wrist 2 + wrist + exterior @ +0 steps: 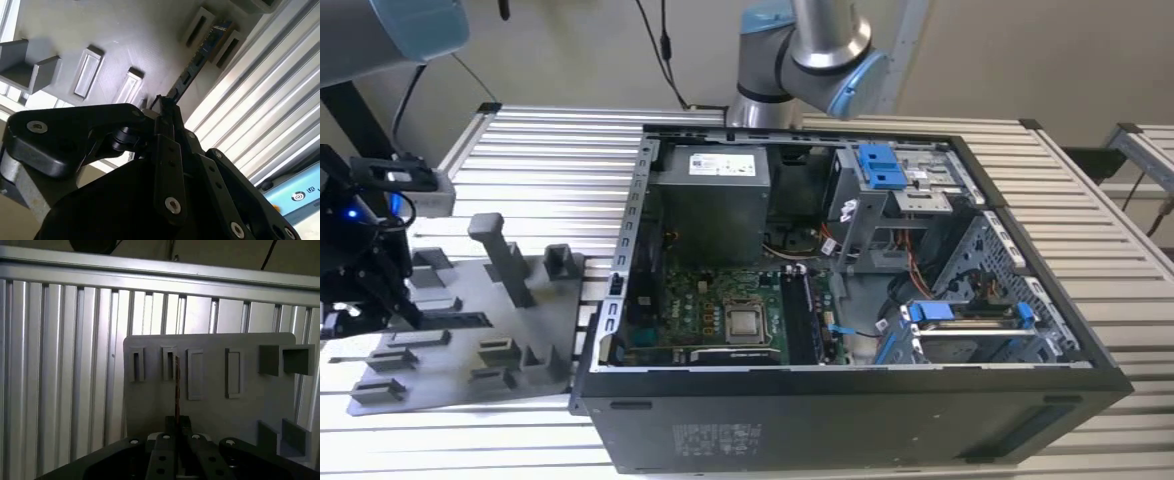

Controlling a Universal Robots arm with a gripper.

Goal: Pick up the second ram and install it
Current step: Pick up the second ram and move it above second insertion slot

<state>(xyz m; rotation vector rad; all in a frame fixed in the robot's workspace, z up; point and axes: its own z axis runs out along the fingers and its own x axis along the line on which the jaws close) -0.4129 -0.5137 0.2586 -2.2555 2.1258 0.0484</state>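
Second ram (177,385), seemingly in tool (177,424)

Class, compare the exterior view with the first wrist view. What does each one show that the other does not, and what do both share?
Exterior view adds: the open computer case with its motherboard and power supply.
First wrist view adds: the second ram seen edge-on as a thin line, with the gripper shut on its near end and its far end at a slot block.
Both share: the grey fixture plate and the slatted table under it.
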